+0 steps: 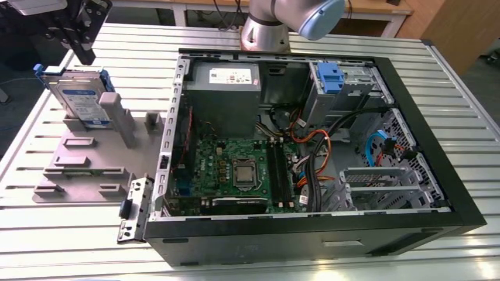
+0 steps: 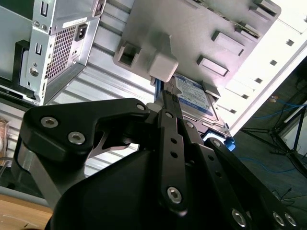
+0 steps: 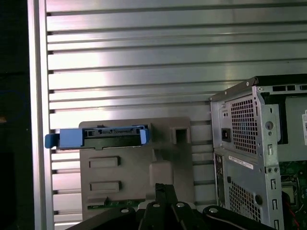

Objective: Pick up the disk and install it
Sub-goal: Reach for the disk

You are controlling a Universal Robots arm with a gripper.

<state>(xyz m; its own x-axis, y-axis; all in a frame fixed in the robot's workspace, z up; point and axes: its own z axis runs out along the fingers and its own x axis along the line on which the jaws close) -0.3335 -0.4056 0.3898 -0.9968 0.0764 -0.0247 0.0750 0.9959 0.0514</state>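
Note:
The disk (image 1: 81, 99) stands on edge in a slot of the grey holder plate (image 1: 78, 170), at the exterior view's left; its blue-and-white label shows and a blue carrier frame wraps it. My gripper (image 1: 84, 57) hangs just above and behind the disk's top edge, shut and holding nothing, apart from the disk. In the first wrist view the disk (image 3: 112, 136) appears as a blue strip with an end tab beyond the gripper (image 3: 164, 188). In the second wrist view the gripper (image 2: 165, 96) points toward the disk (image 2: 194, 98) on the holder plate (image 2: 192, 28).
An open computer case (image 1: 461, 199) lies flat at the exterior view's right, with a motherboard (image 1: 234, 170), a grey power supply box (image 1: 222, 88), cables, and a blue bracket (image 1: 329, 79) in the drive cage. All rest on a slatted metal table (image 1: 47, 246). The arm's base (image 1: 266, 29) stands behind the case.

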